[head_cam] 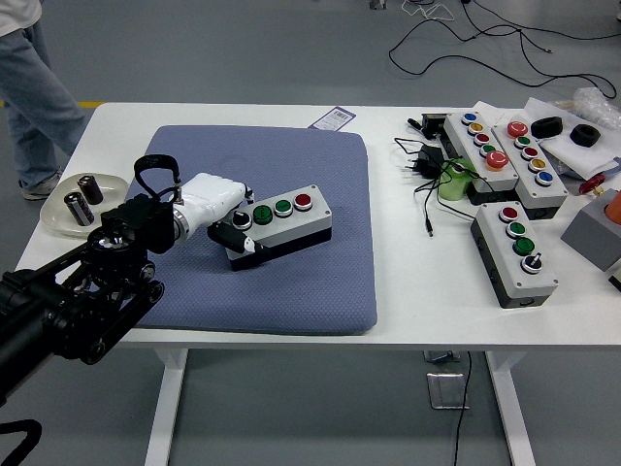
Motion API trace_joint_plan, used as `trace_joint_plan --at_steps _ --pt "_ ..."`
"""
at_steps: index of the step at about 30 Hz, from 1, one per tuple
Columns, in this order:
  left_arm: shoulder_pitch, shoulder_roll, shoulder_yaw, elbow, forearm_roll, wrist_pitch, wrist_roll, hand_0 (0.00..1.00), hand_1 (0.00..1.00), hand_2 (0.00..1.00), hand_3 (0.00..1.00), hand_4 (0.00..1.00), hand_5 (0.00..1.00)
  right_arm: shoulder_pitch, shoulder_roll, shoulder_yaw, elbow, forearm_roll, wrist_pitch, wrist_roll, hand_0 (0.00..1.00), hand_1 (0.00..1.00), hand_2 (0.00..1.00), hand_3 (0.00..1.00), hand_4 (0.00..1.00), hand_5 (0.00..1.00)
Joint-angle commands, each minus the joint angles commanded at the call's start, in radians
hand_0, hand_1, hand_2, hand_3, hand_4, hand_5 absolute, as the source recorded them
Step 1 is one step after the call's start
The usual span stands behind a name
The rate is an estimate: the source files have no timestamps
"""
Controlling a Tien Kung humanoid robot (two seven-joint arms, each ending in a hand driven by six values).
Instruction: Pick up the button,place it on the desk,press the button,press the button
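A grey button box with a black base lies on the blue mat, carrying a black knob, two green buttons and a red one. My left hand, white with black fingertips, is shut on the box's left end, a finger curled down over its near side. The black left arm comes in from the lower left. The right arm does not show.
Three more button boxes, a black adapter with cables and a green object sit at the right. A white dish with two batteries stands at the left. A person's leg is at top left.
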Motion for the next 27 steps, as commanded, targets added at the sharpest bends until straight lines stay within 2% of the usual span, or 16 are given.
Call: trace_joint_plan --at_steps 10,18,21,23,24,27 --pt "-0.056 0.037 0.098 0.044 0.0 0.07 -0.13 0.196 0.187 0.218 0.395 0.117 0.002 0.001 0.0 -0.006 0.0 0.003 0.001 -0.001 0.67 0.645 0.688 0.633 0.312 0.189" --pt "-0.082 0.058 0.137 0.077 0.0 0.161 -0.227 0.214 0.201 0.225 0.393 0.115 0.002 0.001 0.0 -0.008 0.0 0.004 0.001 -0.001 0.67 0.645 0.688 0.633 0.312 0.19" --pt "-0.086 0.059 0.145 0.083 0.0 0.172 -0.244 0.214 0.201 0.225 0.393 0.115 0.002 0.001 0.0 -0.006 0.0 0.002 0.001 -0.002 0.67 0.645 0.688 0.633 0.312 0.19" --pt "-0.086 0.058 0.146 0.088 0.0 0.166 -0.245 0.214 0.201 0.225 0.393 0.115 0.002 0.0 0.001 -0.005 0.0 0.002 0.001 -0.002 0.67 0.645 0.688 0.633 0.312 0.19" --pt "-0.086 0.057 0.147 0.089 0.0 0.163 -0.245 0.261 0.252 0.249 0.413 0.139 0.002 0.0 0.001 -0.004 0.0 0.001 0.001 -0.002 0.67 0.645 0.688 0.633 0.312 0.19" --pt "-0.083 0.056 0.145 0.093 0.0 0.154 -0.243 0.261 0.252 0.249 0.413 0.139 0.002 0.0 0.001 -0.001 0.0 -0.003 0.001 -0.002 0.67 0.645 0.688 0.633 0.312 0.19"
